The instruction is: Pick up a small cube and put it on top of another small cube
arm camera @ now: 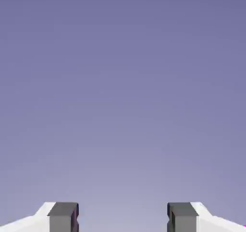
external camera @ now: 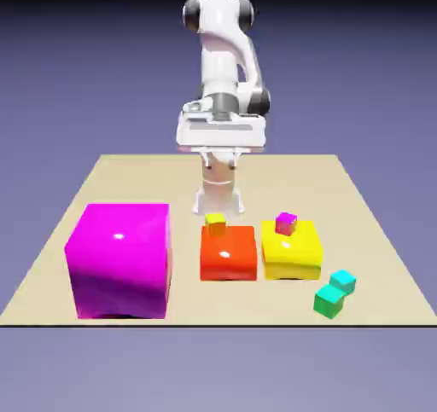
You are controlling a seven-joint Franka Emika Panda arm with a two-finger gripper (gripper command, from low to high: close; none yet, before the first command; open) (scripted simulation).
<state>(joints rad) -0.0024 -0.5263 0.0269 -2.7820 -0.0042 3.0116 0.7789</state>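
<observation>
Gripper (arm camera: 123, 217): open, the two finger tips standing well apart with only backdrop seen between them; nothing is held. Hand (external camera: 222, 131): raised above the table, tilted outward rather than facing straight down, since the hand view shows mostly backdrop and a magenta speck at the lower right corner. Arm (external camera: 220, 56): upright over its base (external camera: 218, 199), bent at the top, with the hand in front of it.

Red block (external camera: 228, 253): on the table (external camera: 162, 178), near the middle of its width; a tiny yellow cube (external camera: 216, 224) rests on its top, toward the rear. Yellow block (external camera: 292, 250): just beside it, toward the exterior view's right, with a tiny magenta cube (external camera: 286, 223) on top. Magenta block (external camera: 124, 261): the largest, at the exterior view's left.

Green cube (external camera: 329, 300): on the table near the front edge, at the exterior view's right, in front of the yellow block. Cyan cube (external camera: 343, 282): close behind it; whether the two touch cannot be told
</observation>
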